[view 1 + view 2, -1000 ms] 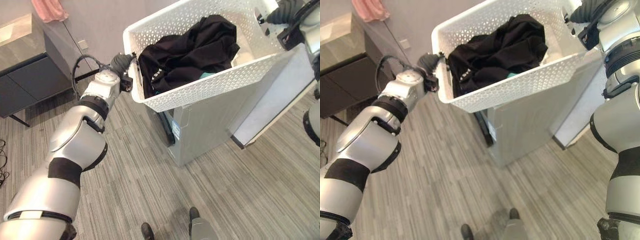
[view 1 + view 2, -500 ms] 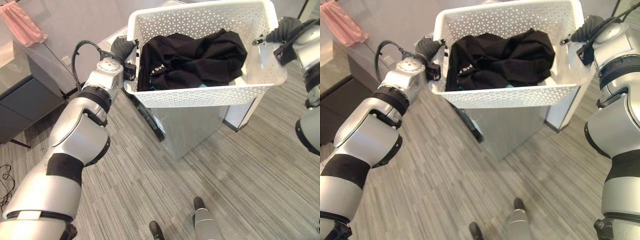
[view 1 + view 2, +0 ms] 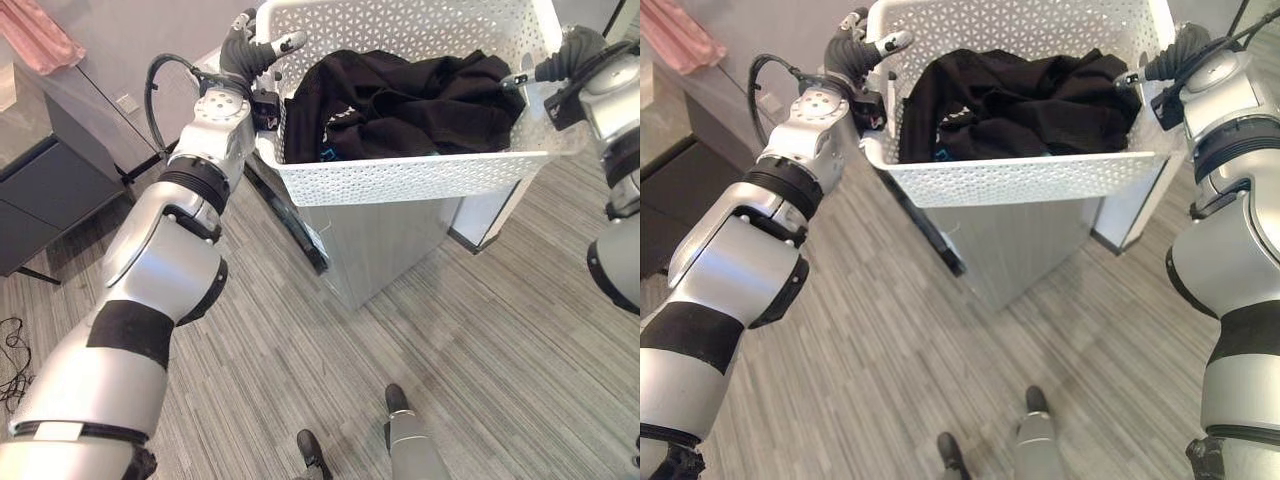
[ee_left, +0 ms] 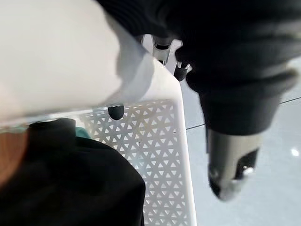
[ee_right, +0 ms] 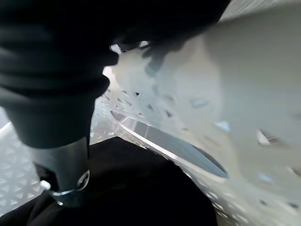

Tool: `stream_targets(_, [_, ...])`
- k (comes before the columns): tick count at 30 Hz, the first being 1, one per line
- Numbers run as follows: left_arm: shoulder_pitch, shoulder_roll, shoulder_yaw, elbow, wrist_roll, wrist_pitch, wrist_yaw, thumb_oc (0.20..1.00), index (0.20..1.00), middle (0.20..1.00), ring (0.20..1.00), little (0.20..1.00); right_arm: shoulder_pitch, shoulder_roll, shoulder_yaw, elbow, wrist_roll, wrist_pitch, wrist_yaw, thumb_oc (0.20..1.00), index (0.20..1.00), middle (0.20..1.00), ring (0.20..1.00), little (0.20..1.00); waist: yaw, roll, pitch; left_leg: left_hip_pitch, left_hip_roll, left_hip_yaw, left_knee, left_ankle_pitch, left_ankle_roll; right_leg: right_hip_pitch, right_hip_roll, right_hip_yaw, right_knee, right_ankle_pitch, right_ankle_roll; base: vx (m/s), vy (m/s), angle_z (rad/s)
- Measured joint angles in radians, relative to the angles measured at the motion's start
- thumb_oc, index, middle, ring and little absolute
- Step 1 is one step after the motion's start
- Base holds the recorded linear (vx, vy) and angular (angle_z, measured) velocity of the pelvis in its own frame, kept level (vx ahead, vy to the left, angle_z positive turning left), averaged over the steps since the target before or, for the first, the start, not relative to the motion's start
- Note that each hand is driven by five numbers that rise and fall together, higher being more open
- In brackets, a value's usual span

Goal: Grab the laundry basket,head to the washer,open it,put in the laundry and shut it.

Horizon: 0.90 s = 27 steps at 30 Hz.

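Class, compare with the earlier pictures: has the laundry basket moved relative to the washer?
Yes. The laundry basket, a robot hand at each end, has swung from tilted to level across the washer and now hides its top.

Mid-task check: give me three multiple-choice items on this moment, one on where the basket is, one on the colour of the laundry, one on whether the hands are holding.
1. Where is the laundry basket?
A. On the floor beside the washer
B. Resting on top of the washer
C. On the dark cabinet

2. What colour is most of the laundry in the basket?
A. Black
B. White
C. Red

3. How is the basket held?
A. By the left hand alone
B. By neither hand
C. By the left hand at one end and the right hand at the other

Answers:
1 B, the basket rests on top of the grey washer, off the floor.
2 A, dark black cloth fills it, with a small teal bit showing.
3 B, each hand is open by the rim at its own end.
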Motion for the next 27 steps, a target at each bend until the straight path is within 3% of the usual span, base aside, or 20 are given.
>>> stream_targets(4, [0.000,-0.008,0.021,0.000,0.034,-0.007,0.026,1.000,1.000,1.000,1.000,1.000,-0.003,0.000,0.000,-0.008,0.000,-0.020,-0.017,1.000,1.000,1.000,1.000,1.000,-0.002,-0.003,0.002,-0.006,0.006,0.001,0.000,0.000,-0.003,0.005,0.000,-0.014,-0.020,0.015,-0.003,0.00,0.000,0.00])
stream_targets(7, [-0.002,-0.024,0.029,0.000,0.058,-0.011,0.043,1.000,1.000,1.000,1.000,1.000,-0.001,0.000,0.000,-0.008,0.019,-0.020,-0.043,1.000,1.000,1.000,1.000,1.000,0.001,-0.003,0.002,-0.007,0.015,0.000,0.000,-0.032,0.029,0.004,0.011,-0.020,-0.022,0.019,0.001,0.00,-0.006,-0.03])
stream_targets(12, [-0.001,-0.031,0.061,0.001,0.059,-0.022,0.050,1.000,1.000,1.000,1.000,1.000,-0.004,0.000,-0.010,-0.008,0.031,-0.037,-0.087,1.000,1.000,1.000,1.000,1.000,0.008,-0.017,0.012,-0.004,0.023,0.002,0.000,-0.071,0.011,0.018,0.011,-0.024,-0.040,0.028,-0.002,0.00,-0.009,0.02])
stream_targets(20, [0.033,-0.033,0.064,0.003,0.099,0.001,0.075,1.000,1.000,1.000,1.000,1.000,0.009,0.032,-0.008,-0.012,0.039,-0.040,-0.128,1.000,1.000,1.000,1.000,1.000,0.018,-0.026,0.014,0.041,0.037,0.001,0.011,-0.030,0.016,0.084,0.036,-0.034,-0.067,0.034,-0.001,0.06,-0.063,-0.02])
stream_targets(21, [0.050,-0.036,0.063,0.002,0.106,0.001,0.079,1.000,1.000,1.000,1.000,1.000,0.023,0.037,-0.009,-0.019,0.039,-0.040,-0.128,1.000,1.000,1.000,1.000,1.000,0.014,-0.048,0.029,0.062,0.035,-0.001,0.023,-0.011,0.017,0.108,0.035,-0.028,-0.060,0.026,-0.006,0.06,-0.205,0.08])
stream_targets(24, [0.096,-0.043,0.053,0.010,0.130,0.002,0.078,1.000,1.000,1.000,1.000,1.000,0.050,0.048,-0.046,-0.036,0.038,-0.048,-0.114,1.000,1.000,1.000,1.000,1.000,0.018,-0.159,0.098,0.087,0.042,-0.048,0.117,0.095,-0.031,0.202,0.008,-0.041,-0.048,-0.006,-0.058,0.04,-0.234,0.34])
stream_targets(25, [0.105,-0.040,0.050,0.023,0.133,0.004,0.077,1.000,1.000,1.000,1.000,1.000,0.051,0.059,-0.049,-0.036,0.038,-0.050,-0.112,1.000,1.000,1.000,1.000,1.000,0.028,-0.166,0.099,0.085,0.041,-0.061,0.126,0.135,-0.034,0.219,0.019,-0.049,-0.059,-0.011,-0.063,0.02,-0.207,0.42])
stream_targets(27, [0.112,-0.051,-0.015,0.056,0.135,0.011,0.076,1.000,1.000,1.000,1.000,1.000,0.059,0.078,-0.048,-0.028,0.037,-0.067,-0.103,1.000,1.000,1.000,1.000,1.000,0.050,-0.212,0.121,0.054,0.059,-0.079,0.220,0.186,-0.005,0.272,0.012,-0.072,-0.088,-0.004,-0.084,0.07,-0.049,0.34])
